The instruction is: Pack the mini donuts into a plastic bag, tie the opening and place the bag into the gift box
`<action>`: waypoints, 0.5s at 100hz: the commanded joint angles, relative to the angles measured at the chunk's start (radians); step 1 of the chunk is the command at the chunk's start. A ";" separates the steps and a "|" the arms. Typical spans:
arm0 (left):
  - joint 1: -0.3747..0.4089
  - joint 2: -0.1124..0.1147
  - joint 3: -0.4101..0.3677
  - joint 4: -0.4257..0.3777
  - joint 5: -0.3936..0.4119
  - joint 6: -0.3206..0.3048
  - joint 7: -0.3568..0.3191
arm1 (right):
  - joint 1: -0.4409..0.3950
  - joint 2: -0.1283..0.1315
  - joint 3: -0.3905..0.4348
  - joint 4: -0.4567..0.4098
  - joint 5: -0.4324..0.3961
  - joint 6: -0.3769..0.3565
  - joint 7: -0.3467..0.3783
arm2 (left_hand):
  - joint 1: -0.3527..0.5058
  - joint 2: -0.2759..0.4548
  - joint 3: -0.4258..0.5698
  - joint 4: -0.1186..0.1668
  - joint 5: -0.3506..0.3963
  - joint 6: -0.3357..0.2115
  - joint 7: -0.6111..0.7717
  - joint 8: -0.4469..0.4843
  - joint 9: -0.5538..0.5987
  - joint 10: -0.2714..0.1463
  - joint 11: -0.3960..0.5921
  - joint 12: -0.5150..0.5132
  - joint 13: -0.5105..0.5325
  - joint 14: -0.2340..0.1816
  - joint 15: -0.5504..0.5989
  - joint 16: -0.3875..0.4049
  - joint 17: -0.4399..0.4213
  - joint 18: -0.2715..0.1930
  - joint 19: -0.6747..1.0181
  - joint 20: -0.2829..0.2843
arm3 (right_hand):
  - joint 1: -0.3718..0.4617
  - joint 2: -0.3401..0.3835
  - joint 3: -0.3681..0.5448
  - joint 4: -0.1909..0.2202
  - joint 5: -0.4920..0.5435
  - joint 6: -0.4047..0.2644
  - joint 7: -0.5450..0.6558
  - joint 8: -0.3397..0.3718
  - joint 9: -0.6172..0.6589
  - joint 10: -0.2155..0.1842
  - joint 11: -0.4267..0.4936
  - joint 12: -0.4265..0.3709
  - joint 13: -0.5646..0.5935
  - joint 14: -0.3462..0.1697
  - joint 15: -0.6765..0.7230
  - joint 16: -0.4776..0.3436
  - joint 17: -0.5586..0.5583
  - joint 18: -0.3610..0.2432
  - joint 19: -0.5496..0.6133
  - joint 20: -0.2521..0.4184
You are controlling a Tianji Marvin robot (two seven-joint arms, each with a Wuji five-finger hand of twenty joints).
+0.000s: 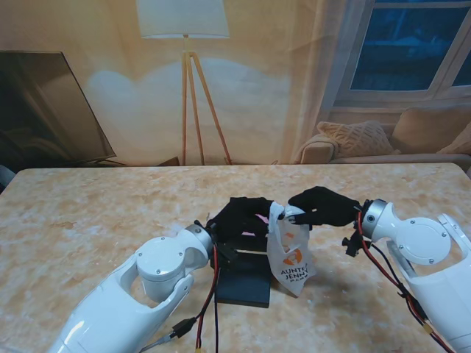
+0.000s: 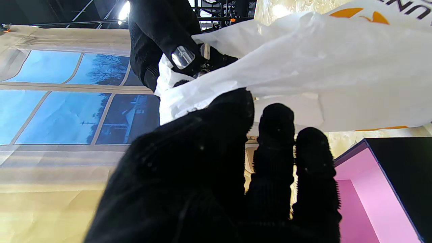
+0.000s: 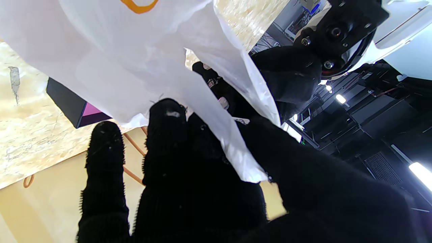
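Plastic bag [image 1: 290,250] thin, crinkled; table [image 1: 88,213] glossy marbled stone-look.

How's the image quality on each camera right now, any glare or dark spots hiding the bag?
Stand view: even warm light, bag clear, its print readable. Left wrist view: black left hand dark across the lower middle, its fingers still distinct; bag bright but not blown out. Right wrist view: right hand equally dark; ceiling lights glare.

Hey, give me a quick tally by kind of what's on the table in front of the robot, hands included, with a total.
White plastic bag: 1
Dark gift box, pink inside: 1
Black-gloved hands, left hand and right hand, both pinching the bag's top: 2
Donuts: none visible
Total: 4
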 commanded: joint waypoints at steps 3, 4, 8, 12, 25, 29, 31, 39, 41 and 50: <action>-0.004 -0.006 0.005 -0.004 0.008 -0.006 -0.015 | -0.001 -0.002 -0.009 0.002 0.008 0.001 0.028 | -0.019 -0.061 0.042 -0.030 0.017 -0.051 0.022 0.015 -0.025 -0.045 0.028 0.008 0.013 -0.043 0.030 0.026 -0.006 -0.033 0.012 0.009 | 0.306 0.000 0.306 0.084 0.120 -0.399 0.186 0.024 0.033 -0.109 0.039 0.018 0.025 -0.033 0.032 0.026 0.004 -0.004 0.027 0.017; -0.004 -0.006 0.005 -0.004 0.008 -0.006 -0.015 | 0.000 -0.002 -0.009 0.003 0.011 0.001 0.030 | -0.026 -0.064 0.053 -0.032 0.017 -0.051 0.023 0.016 -0.028 -0.045 0.034 -0.001 0.012 -0.044 0.032 0.025 -0.005 -0.033 0.012 0.009 | 0.306 0.000 0.306 0.084 0.120 -0.399 0.187 0.024 0.034 -0.108 0.040 0.018 0.025 -0.032 0.032 0.026 0.004 -0.004 0.027 0.018; -0.003 -0.007 0.006 -0.005 0.007 -0.006 -0.014 | 0.001 -0.001 -0.010 0.004 0.026 0.006 0.040 | -0.032 -0.065 0.061 -0.037 0.014 -0.048 0.022 0.015 -0.026 -0.040 0.027 -0.034 0.014 -0.044 0.032 0.019 -0.002 -0.036 0.011 0.008 | 0.307 -0.001 0.308 0.083 0.122 -0.399 0.188 0.024 0.036 -0.109 0.040 0.018 0.026 -0.032 0.033 0.027 0.005 -0.003 0.028 0.018; -0.002 -0.007 0.007 -0.007 0.006 -0.004 -0.012 | 0.002 0.000 -0.011 0.004 0.042 0.012 0.052 | -0.034 -0.066 0.060 -0.038 0.014 -0.047 0.020 0.011 -0.027 -0.033 0.012 -0.067 0.016 -0.047 0.029 0.014 -0.002 -0.036 0.011 0.007 | 0.307 -0.002 0.309 0.083 0.124 -0.398 0.190 0.025 0.038 -0.107 0.043 0.020 0.028 -0.031 0.035 0.029 0.006 -0.002 0.028 0.019; 0.000 -0.008 0.007 -0.008 0.006 -0.001 -0.008 | 0.005 0.005 -0.011 0.003 0.054 0.010 0.076 | -0.035 -0.070 0.057 -0.038 0.011 -0.047 0.023 -0.010 -0.069 -0.030 0.027 -0.228 0.016 -0.044 -0.009 0.002 -0.002 -0.033 0.000 -0.002 | 0.307 -0.008 0.315 0.083 0.128 -0.401 0.194 0.028 0.041 -0.112 0.046 0.022 0.032 -0.034 0.039 0.030 0.009 -0.003 0.027 0.021; 0.000 -0.008 0.008 -0.008 0.008 -0.001 -0.006 | 0.006 0.006 -0.011 0.004 0.060 0.010 0.083 | -0.036 -0.072 0.057 -0.040 0.009 -0.047 0.020 -0.008 -0.098 -0.032 0.043 -0.297 0.012 -0.042 -0.035 0.006 -0.006 -0.031 -0.011 -0.012 | 0.307 -0.009 0.317 0.083 0.129 -0.401 0.195 0.028 0.042 -0.112 0.046 0.022 0.033 -0.033 0.040 0.030 0.009 -0.003 0.027 0.021; 0.000 -0.009 0.008 -0.008 0.010 -0.001 -0.005 | 0.007 0.007 -0.011 0.005 0.065 0.010 0.088 | -0.036 -0.073 0.058 -0.040 0.008 -0.046 0.020 -0.008 -0.100 -0.033 0.045 -0.303 0.009 -0.042 -0.038 0.006 -0.008 -0.032 -0.013 -0.013 | 0.306 -0.009 0.317 0.083 0.130 -0.400 0.195 0.029 0.043 -0.112 0.047 0.022 0.033 -0.033 0.039 0.030 0.009 -0.003 0.027 0.021; 0.000 -0.009 0.009 -0.007 0.012 -0.001 -0.001 | 0.010 0.009 -0.013 0.008 0.086 0.018 0.110 | -0.038 -0.074 0.057 -0.040 0.004 -0.047 0.017 -0.009 -0.109 -0.040 0.045 -0.310 0.006 -0.043 -0.041 0.007 -0.010 -0.031 -0.016 -0.015 | 0.307 -0.009 0.319 0.082 0.131 -0.401 0.196 0.030 0.042 -0.109 0.047 0.023 0.034 -0.034 0.039 0.030 0.011 -0.003 0.026 0.022; 0.000 -0.010 0.009 -0.007 0.012 -0.001 -0.001 | 0.010 0.009 -0.013 0.008 0.088 0.021 0.112 | -0.038 -0.074 0.057 -0.040 0.003 -0.047 0.016 -0.009 -0.108 -0.042 0.046 -0.311 0.007 -0.044 -0.040 0.008 -0.010 -0.031 -0.016 -0.015 | 0.307 -0.008 0.319 0.082 0.132 -0.401 0.196 0.030 0.043 -0.111 0.047 0.023 0.033 -0.033 0.039 0.031 0.010 -0.003 0.026 0.022; -0.001 -0.010 0.010 -0.006 0.014 -0.001 0.001 | 0.014 0.011 -0.017 0.011 0.088 0.022 0.121 | -0.032 -0.075 0.058 -0.040 0.003 -0.046 0.017 -0.005 -0.104 -0.045 0.047 -0.319 0.008 -0.042 -0.044 0.006 -0.010 -0.032 -0.016 -0.015 | 0.307 -0.010 0.319 0.082 0.133 -0.402 0.200 0.033 0.044 -0.114 0.047 0.024 0.033 -0.034 0.039 0.031 0.009 -0.003 0.024 0.022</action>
